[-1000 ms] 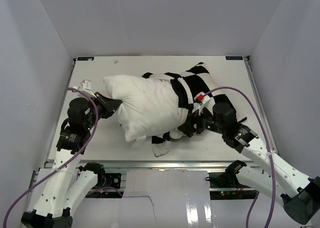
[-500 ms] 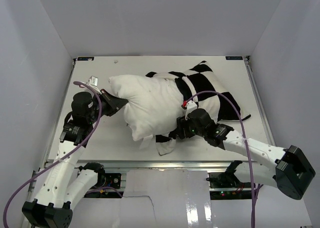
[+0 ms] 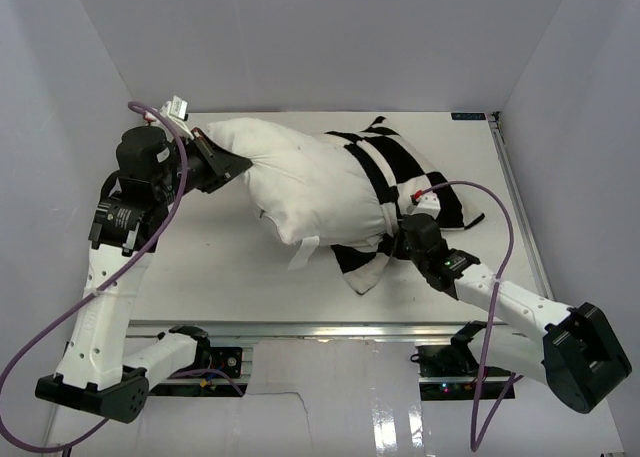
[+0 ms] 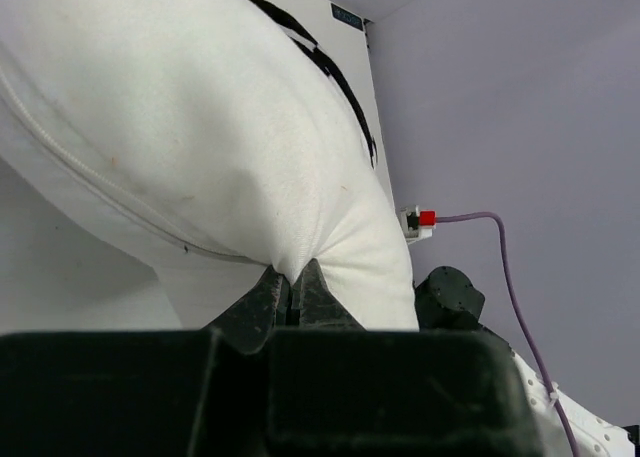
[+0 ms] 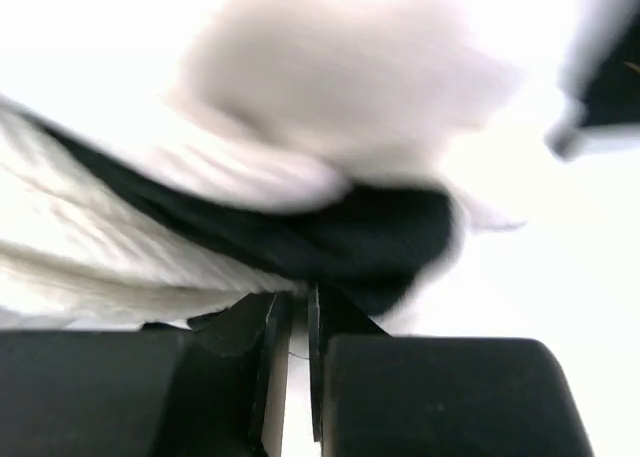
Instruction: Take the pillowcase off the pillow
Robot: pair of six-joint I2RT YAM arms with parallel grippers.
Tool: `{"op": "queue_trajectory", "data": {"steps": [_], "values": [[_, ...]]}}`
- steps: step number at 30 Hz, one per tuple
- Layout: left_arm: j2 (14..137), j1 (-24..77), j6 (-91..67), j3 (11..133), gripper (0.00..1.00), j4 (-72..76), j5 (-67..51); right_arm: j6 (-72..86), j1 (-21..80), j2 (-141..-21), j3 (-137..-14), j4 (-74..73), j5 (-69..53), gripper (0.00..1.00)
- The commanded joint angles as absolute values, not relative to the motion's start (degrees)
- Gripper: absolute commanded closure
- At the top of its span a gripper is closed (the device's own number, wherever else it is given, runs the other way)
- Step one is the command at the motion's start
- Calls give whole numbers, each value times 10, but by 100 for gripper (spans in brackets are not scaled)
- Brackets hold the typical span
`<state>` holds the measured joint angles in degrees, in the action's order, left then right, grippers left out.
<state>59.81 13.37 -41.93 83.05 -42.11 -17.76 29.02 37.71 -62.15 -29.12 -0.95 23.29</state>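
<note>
The plain white pillow (image 3: pixel 305 182) lies slanted across the table, its right half inside the black and white checkered pillowcase (image 3: pixel 400 172). My left gripper (image 3: pixel 232 164) is shut on the pillow's left corner and holds it raised at the back left. In the left wrist view the fingertips (image 4: pixel 312 282) pinch white pillow (image 4: pixel 200 127) fabric, with the pillowcase (image 4: pixel 300 47) stripes beyond. My right gripper (image 3: pixel 393 245) is low at the pillowcase's near open edge, shut on it. The right wrist view is blurred, with the right gripper (image 5: pixel 293 312) nearly closed on pillowcase (image 5: pixel 330 242) fabric.
The white table (image 3: pixel 200 267) is boxed in by grey walls on the left, back and right. A small white tag (image 3: pixel 303 252) hangs from the pillow's near side. A turned-out flap of the cover (image 3: pixel 365 272) lies on the table near the right arm.
The left gripper has lifted the pillow's corner up and toward the back left. The right gripper has closed on the pillowcase's near edge and shifted right; more pillow shows.
</note>
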Motion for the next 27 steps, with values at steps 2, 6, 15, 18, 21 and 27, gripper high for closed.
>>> {"op": "queue_trajectory", "data": {"steps": [2, 6, 15, 18, 21, 27], "values": [[606, 128, -403, 919, 100, -426, -165, 307, 274, -601, -257, -16, 272, 92], [628, 127, -382, 953, 100, -460, -157, 291, 184, -609, -247, -6, 221, 92], [497, 128, -400, 617, 100, -287, -246, 243, 178, -487, -272, -56, 57, 51], [476, 128, -386, 571, 100, -275, -251, 234, 186, -423, -306, -109, 47, 21], [436, 128, -384, 540, 100, -266, -235, 224, 188, -392, -355, -148, 30, 14], [405, 129, -387, 502, 100, -258, -249, 189, 210, -459, -481, -134, -53, 3]]}}
